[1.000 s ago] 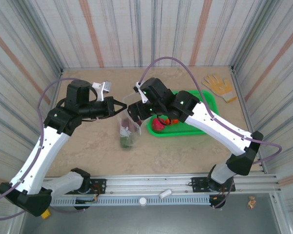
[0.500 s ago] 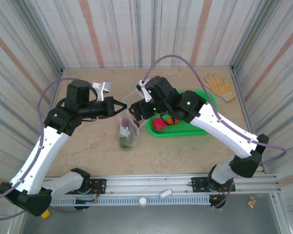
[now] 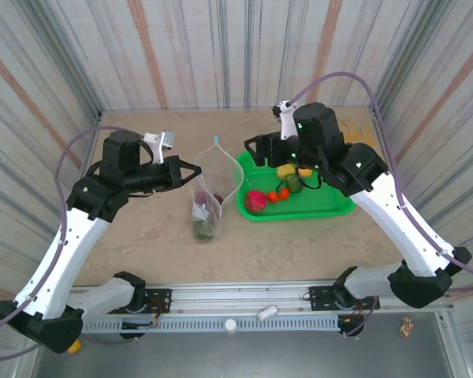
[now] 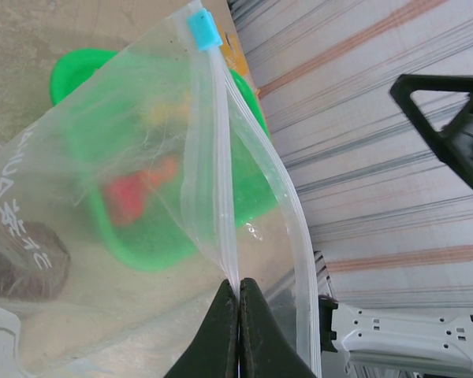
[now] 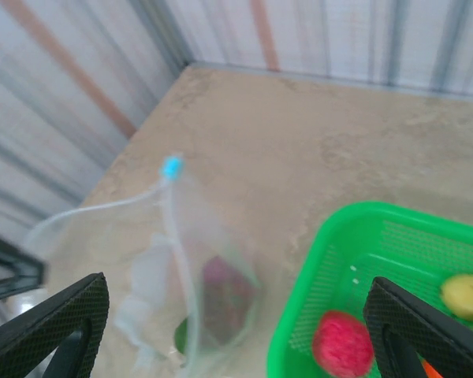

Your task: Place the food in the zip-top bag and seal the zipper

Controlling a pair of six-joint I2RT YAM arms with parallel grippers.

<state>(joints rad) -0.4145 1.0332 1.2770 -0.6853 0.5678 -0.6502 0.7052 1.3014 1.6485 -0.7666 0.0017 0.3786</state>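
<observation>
My left gripper (image 3: 191, 169) is shut on the mouth edge of the clear zip-top bag (image 3: 207, 193) and holds it up off the table. In the left wrist view the jaws (image 4: 238, 290) pinch the zipper strip, with the light blue slider (image 4: 203, 30) at its far end. Inside the bag lie a maroon piece (image 5: 225, 283) and a green piece (image 3: 203, 228). My right gripper (image 3: 256, 148) hovers open and empty above the left end of the green basket (image 3: 331, 206). More food sits in the basket: a red piece (image 3: 255, 201), a yellow piece (image 3: 286, 170) and small orange ones.
Striped walls close in the table at the back and on both sides. The basket (image 5: 363, 252) stands just right of the bag (image 5: 197, 268), almost touching it. Bare tan tabletop (image 3: 142, 236) lies in front of and behind the bag.
My right gripper has drawn back from the bag's mouth, up and to the right, to above the basket. The bag's free edge now hangs loose. The left gripper has kept its grip.
</observation>
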